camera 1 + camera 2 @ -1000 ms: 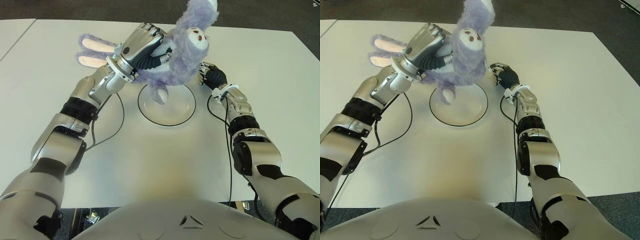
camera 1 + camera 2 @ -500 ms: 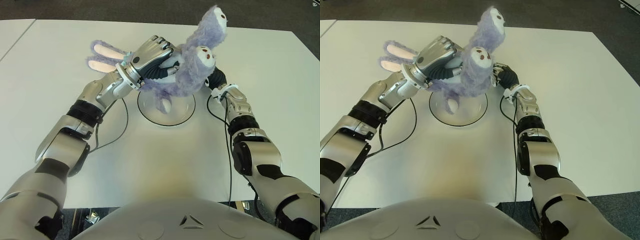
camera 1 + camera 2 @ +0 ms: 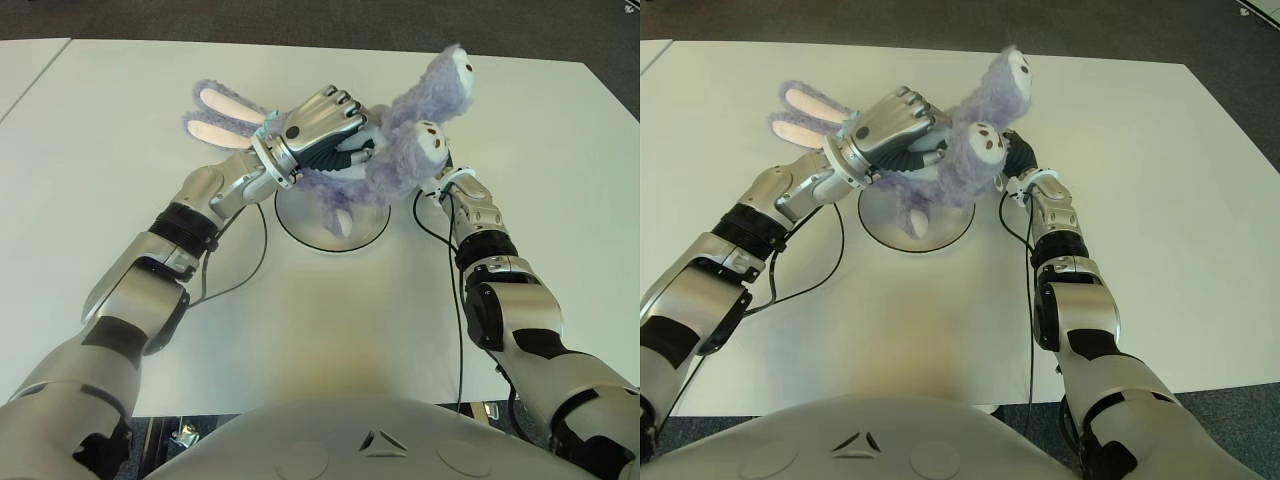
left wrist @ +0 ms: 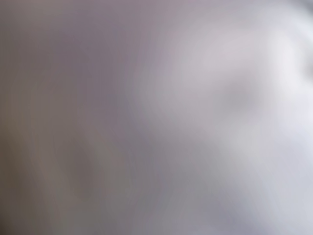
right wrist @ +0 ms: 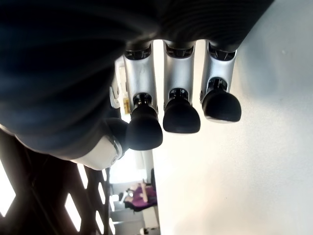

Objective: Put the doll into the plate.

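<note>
- Left hand (image 3: 322, 125) over the middle of the white counter (image 3: 120, 150), toward its far edge, fingers curled tight round the body of the doll (image 3: 385, 165).
- Purple plush rabbit, held clear of the counter, lying roughly on its side across the palm.
- Long ears with pink lining sticking out behind the wrist, toward the counter's left edge.
- Two feet with pale soles and brown dots pointing toward the right edge, one raised higher than the other.
- One soft limb hanging down from the body to just above the plate (image 3: 300, 215); touching or not, cannot tell.
- Plate round, clear, dark-rimmed, flat on the counter directly under the held doll, partly hidden by it.
- Left wrist view filled by a pale blur, nothing readable there.
- Right hand (image 3: 1021, 160) low beside the plate's right rim, mostly hidden behind the doll's feet in the eye views.
- In the right wrist view, three fingers (image 5: 181, 115) with dark rounded tips bent loosely over bare counter, thumb tip just beside them, nothing between them.
- Black cable (image 3: 238, 270) looping over the counter beside each forearm.
</note>
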Robot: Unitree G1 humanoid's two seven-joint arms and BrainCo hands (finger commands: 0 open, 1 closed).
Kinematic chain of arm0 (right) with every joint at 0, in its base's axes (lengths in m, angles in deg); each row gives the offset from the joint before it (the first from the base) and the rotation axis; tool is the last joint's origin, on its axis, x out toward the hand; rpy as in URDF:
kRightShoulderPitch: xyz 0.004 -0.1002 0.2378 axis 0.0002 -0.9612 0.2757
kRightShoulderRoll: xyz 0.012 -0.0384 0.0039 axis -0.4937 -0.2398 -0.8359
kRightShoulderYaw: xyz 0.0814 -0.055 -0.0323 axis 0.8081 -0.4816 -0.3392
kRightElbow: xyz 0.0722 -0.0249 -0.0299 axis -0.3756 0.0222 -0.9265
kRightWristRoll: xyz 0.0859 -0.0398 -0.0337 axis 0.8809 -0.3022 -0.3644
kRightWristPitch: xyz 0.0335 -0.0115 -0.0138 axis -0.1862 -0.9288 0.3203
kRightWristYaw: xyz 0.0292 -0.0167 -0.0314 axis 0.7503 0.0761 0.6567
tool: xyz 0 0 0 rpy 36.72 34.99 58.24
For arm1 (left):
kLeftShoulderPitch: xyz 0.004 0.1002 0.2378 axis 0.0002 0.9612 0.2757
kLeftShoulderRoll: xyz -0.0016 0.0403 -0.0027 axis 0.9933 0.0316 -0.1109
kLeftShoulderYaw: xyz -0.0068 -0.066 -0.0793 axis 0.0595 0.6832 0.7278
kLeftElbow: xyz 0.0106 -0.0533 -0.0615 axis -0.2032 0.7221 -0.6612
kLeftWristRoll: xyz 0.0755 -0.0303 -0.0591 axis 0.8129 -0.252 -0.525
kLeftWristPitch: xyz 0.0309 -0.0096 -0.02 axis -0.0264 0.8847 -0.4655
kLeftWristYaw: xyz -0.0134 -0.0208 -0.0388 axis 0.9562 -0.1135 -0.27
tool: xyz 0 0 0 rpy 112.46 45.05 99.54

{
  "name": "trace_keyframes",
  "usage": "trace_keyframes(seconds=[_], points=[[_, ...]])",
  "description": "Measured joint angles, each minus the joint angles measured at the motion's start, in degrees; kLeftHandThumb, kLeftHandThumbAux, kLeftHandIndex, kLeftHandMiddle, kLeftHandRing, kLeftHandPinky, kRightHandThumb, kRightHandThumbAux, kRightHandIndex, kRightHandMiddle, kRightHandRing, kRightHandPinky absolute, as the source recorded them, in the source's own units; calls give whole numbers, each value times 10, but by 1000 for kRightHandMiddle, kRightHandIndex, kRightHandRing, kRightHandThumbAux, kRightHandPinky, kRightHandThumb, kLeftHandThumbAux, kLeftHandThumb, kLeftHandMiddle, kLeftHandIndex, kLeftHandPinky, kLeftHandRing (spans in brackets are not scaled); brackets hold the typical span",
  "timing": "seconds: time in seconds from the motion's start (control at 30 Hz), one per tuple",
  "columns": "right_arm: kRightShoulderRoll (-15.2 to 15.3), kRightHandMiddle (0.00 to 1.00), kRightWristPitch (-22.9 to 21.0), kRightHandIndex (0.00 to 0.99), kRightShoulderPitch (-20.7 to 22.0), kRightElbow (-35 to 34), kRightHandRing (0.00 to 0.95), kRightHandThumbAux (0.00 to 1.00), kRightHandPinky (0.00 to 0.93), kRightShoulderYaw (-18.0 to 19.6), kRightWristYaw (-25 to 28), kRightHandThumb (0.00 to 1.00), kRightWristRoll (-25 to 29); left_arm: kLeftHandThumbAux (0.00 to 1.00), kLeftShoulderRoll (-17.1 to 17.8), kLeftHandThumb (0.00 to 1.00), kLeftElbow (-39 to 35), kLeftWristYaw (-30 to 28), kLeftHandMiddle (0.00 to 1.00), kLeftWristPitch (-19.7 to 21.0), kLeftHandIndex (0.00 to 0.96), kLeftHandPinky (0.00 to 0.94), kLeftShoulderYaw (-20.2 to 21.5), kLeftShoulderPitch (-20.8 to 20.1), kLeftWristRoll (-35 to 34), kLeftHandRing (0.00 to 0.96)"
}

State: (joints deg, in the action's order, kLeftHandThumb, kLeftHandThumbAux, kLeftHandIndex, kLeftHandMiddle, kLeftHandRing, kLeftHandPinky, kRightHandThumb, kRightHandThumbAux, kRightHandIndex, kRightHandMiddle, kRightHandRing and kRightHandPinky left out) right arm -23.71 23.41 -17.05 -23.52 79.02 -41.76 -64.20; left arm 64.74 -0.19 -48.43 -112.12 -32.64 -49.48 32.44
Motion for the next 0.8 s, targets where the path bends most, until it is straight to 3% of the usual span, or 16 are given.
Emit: trace_keyframes(seconds=[0.37, 0.8], points=[[-5, 800, -31, 439, -8, -33, 787, 724, 767, -3, -16, 695, -1, 613, -2, 986, 20, 12, 897, -5, 864, 877, -22, 0, 11, 899], [-4, 831, -21, 438, -10, -30, 824, 727, 777, -6, -5, 691, -3, 610, -6, 999, 45, 21, 897, -4, 867, 877, -38, 0, 9, 896]])
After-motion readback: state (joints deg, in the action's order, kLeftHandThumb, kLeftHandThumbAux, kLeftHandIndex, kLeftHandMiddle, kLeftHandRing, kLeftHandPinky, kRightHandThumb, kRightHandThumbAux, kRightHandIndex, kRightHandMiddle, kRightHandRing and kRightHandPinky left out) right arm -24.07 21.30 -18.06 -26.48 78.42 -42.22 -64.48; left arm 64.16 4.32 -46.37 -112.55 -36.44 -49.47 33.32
